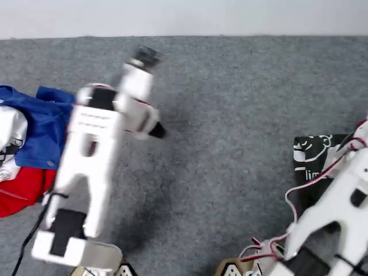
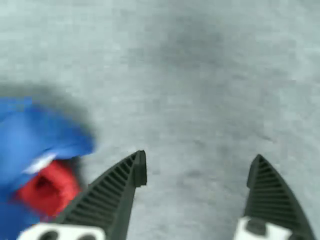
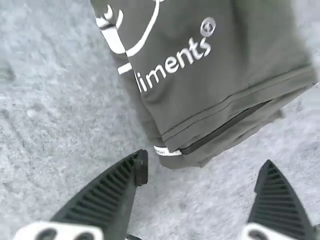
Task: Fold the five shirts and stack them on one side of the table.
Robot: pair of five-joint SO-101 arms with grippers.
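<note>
1. high view: a grey worktop carries shirts in two spots, well apart.
2. at the worktop's left edge lies a loose heap of a blue shirt, a white shirt and a red shirt.
3. the blue one lies toward the worktop's far side, the white one is right at the edge, and the red one is nearest the worktop's front. all three touch and overlap, rumpled and not folded.
4. near the worktop's right edge, toward its front, a dark shirt with white print lies folded flat. the right arm crosses over part of it.
5. the left arm stretches from the worktop's front toward its middle, just beside the heap.
6. left wrist view: the left gripper hangs over the worktop with its fingers spread wide, and bare grey surface shows between them. the blue shirt and the red shirt lie just beside one finger.
7. right wrist view: the right gripper hangs over the worktop, fingers wide apart with grey surface between them. the dark shirt lies just beyond the fingertips, its folded layers and hems stacked at the near corner.
</note>
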